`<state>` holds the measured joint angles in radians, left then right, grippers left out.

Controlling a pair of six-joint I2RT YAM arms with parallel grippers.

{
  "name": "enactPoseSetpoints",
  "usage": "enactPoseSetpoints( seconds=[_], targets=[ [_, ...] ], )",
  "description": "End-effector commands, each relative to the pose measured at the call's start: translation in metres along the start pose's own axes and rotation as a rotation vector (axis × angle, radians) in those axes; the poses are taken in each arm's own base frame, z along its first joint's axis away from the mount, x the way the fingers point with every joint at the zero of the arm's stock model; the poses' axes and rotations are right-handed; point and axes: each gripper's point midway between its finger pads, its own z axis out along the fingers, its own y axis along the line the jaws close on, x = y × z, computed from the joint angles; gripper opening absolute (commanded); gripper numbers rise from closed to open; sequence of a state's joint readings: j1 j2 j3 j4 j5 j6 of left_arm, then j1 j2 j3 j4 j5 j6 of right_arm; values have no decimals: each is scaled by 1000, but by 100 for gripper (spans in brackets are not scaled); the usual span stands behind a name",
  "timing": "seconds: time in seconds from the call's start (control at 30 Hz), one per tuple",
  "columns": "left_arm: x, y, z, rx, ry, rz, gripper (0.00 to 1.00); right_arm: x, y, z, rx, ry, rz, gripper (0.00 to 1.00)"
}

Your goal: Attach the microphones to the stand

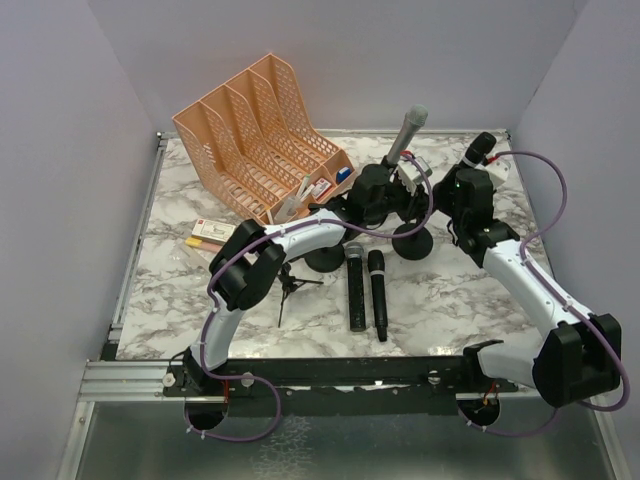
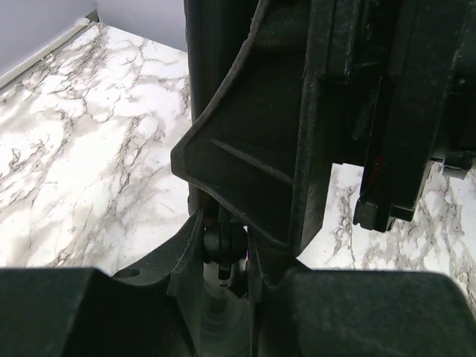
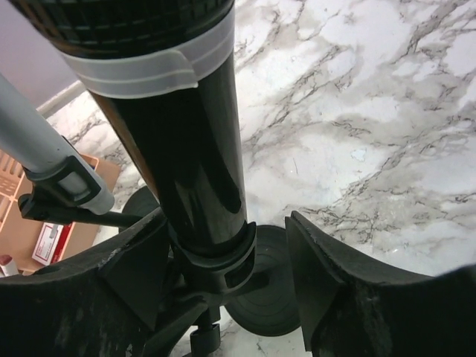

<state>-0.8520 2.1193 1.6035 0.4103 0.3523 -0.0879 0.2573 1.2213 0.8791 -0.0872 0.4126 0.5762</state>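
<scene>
left fingers [image 2: 182,286] clamped on stem of right stand [image 2: 223,249], far centre | right fingers [image 3: 327,282] apart, either side of black mic [image 3: 193,171] seated in clip of right stand [image 3: 268,297] | grey mic [image 1: 405,135] in left stand, just left of it | two loose mics [image 1: 355,290] [image 1: 377,295] flat on table [image 1: 450,300], near centre | rack [image 1: 255,140] far left

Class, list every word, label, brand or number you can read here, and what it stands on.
No text can be read.
Print on the flat cream box on the marble table: too small to read.
Print on the small red-and-white box in the orange mesh organiser: blurred.
</scene>
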Motion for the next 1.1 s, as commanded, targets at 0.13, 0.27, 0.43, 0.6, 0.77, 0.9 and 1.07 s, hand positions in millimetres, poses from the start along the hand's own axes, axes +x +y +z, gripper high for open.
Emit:
enactPoseSetpoints(
  seconds=[0.13, 0.27, 0.43, 0.6, 0.77, 0.9, 1.07],
  targets=[
    [71, -5, -9, 1, 201, -94, 0, 7, -3, -5, 23, 77, -17, 67],
    [65, -8, -9, 12, 206, -98, 0, -14, -2, 0, 36, 39, -8, 68],
    [53, -8, -7, 15, 195, -92, 4, -35, -1, 11, 25, 1, -5, 66],
    [41, -8, -5, 17, 180, -97, 10, -37, 2, 23, -6, 7, -45, 47],
    [23, -5, -3, 6, 157, -112, 27, -41, 14, 26, -96, -29, -121, 24],
    [-7, 3, -5, -11, 119, -129, 54, -60, 25, 30, -146, -117, -153, 15],
    [-57, 18, -20, -54, 65, -134, 75, -86, 39, 39, -179, -196, -119, 13]
  ],
)
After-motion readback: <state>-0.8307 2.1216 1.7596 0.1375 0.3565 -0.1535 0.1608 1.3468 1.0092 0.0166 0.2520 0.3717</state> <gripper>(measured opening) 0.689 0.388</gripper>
